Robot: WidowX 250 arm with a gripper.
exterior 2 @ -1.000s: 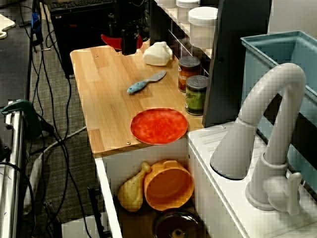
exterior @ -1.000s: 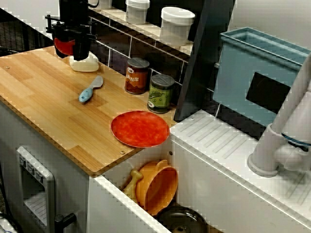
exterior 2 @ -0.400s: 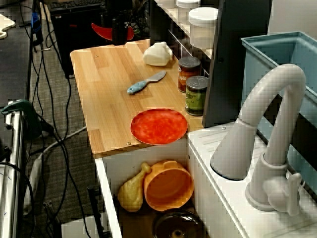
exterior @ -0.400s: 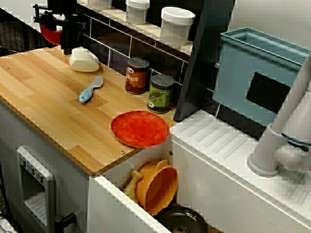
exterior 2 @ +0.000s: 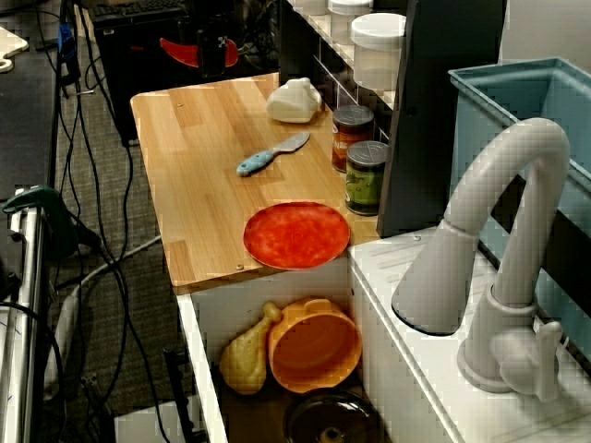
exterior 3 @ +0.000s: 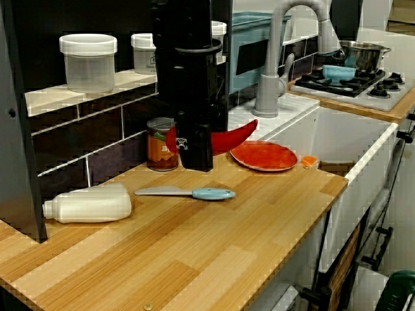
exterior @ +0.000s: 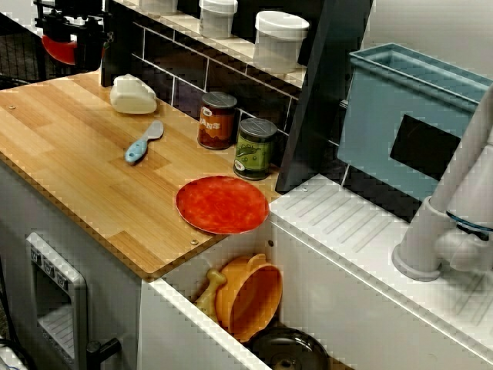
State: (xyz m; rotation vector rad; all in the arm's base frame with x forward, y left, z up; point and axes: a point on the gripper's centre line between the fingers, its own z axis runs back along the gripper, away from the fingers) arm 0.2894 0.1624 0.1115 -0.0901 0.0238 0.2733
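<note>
Gripper (exterior 3: 194, 154) is pinched on the red curved piece (exterior 3: 230, 137). The black fingers clamp it nearer one end, so more of it sticks out to one side and we judge the load off-centre. In the view from above, the piece (exterior: 58, 48) hangs raised beyond the white bottle (exterior: 132, 95), on the side away from the red plate (exterior: 222, 203), over the end of the wooden counter (exterior: 69, 162). The bottle lies on its side, stable. The blue-handled knife (exterior: 142, 142) lies flat just beside the bottle, toward the plate, clear of the claw.
</note>
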